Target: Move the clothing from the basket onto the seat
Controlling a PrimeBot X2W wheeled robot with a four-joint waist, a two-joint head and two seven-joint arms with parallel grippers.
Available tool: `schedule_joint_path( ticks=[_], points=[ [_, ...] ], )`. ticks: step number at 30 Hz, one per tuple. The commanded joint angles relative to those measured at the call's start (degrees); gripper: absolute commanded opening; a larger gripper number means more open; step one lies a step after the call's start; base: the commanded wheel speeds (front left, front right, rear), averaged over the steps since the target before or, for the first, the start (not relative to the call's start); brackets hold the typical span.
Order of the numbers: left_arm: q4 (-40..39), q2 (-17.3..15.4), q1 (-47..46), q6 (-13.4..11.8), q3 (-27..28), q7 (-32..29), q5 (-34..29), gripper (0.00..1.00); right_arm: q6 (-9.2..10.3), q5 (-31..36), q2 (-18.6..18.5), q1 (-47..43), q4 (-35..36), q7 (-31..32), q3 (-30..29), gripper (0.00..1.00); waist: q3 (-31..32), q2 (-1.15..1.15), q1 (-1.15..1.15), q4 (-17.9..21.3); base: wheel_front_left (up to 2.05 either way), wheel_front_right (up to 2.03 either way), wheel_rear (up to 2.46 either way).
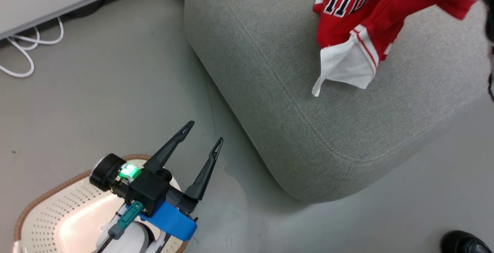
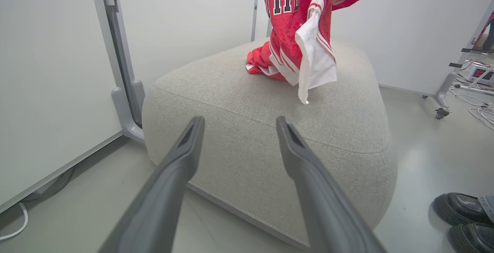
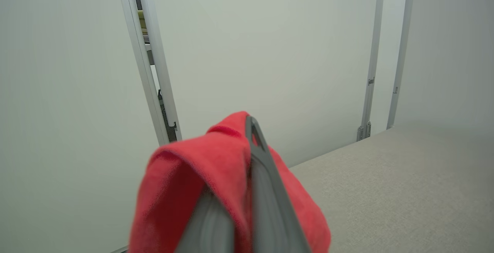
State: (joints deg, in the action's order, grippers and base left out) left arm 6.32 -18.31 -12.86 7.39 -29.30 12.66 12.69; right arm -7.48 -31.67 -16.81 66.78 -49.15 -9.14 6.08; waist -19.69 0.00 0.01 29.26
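Right gripper (image 3: 251,125) fingers clamped on the red jersey (image 1: 359,9). I see it at 1 o'clock in head view, hanging, white hem touching the seat (image 1: 270,90). Left gripper (image 1: 205,131) spread wide, empty, by the basket (image 1: 42,222) at 7 o'clock.

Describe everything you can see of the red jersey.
The jersey is red cloth with big black letters edged in white, red-and-white striped trim and a white inner panel turned outward. It hangs crumpled from its top, where the shut right gripper pinches red cloth. Its lower end lies bunched on the grey seat.
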Motion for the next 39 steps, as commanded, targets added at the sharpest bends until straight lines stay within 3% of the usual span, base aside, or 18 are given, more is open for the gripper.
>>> schedule_joint_path(
  ticks=[1,6,12,27,32,33,34,35,39],
  points=[
    [-2.12,-1.51,-2.15,0.11,-0.02,-0.96,-0.63,1.00,-0.03,0.69,-1.44,1.94,0.33,-0.35,-2.53,0.00,-6.66,0.00,-0.01,-1.26,0.00,0.00,0.00],
    [-7.72,-4.26,-5.28,0.11,-0.65,-3.71,-1.50,1.00,-0.03,2.86,-3.41,3.34,-0.68,-1.86,-9.70,0.00,-12.73,0.00,-0.01,-2.64,0.00,0.00,0.00],
    [-12.97,-6.18,-8.52,0.11,-2.25,-5.65,-2.31,1.00,-0.03,5.54,-2.39,1.68,-3.46,-3.89,-16.25,0.00,-17.65,0.00,-0.01,-4.50,0.00,0.00,0.00],
    [-16.18,-8.22,-9.39,-0.75,-2.48,-6.69,-2.35,1.00,-0.03,15.34,2.35,-0.98,-10.57,-5.98,-22.99,0.00,-21.97,0.00,-0.01,-6.72,0.00,0.00,0.00],
    [-15.47,-7.83,-9.85,-0.85,-2.81,-6.34,-2.12,1.00,-0.03,17.85,2.83,-0.96,-10.95,-6.06,-23.67,0.45,-21.25,0.00,-0.01,-6.75,0.00,0.00,0.00],
    [-15.31,-7.72,-9.86,-0.83,-2.90,-6.29,-2.11,1.00,-0.03,18.19,2.85,-0.95,-10.98,-6.06,-23.75,0.72,-21.08,0.00,-0.01,-6.76,0.00,0.00,0.00],
    [-15.31,-7.72,-9.86,-0.83,-2.90,-6.29,-2.11,1.00,-0.03,18.19,2.85,-0.95,-10.98,-6.06,-23.75,0.72,-21.08,0.00,-0.01,-6.76,0.00,0.00,0.00],
    [-15.13,-7.63,-9.90,-0.81,-3.02,-6.15,-2.06,1.00,-0.03,18.51,2.87,-0.91,-11.04,-6.07,-23.87,1.00,-20.91,0.00,-0.01,-6.79,0.00,0.00,0.00],
    [-14.24,-7.31,-10.11,-0.81,-3.49,-5.57,-1.71,1.00,-0.03,20.27,2.46,-1.43,-11.49,-6.08,-23.87,1.00,-19.76,0.00,-0.01,-7.01,0.00,0.00,0.00]
  ],
)
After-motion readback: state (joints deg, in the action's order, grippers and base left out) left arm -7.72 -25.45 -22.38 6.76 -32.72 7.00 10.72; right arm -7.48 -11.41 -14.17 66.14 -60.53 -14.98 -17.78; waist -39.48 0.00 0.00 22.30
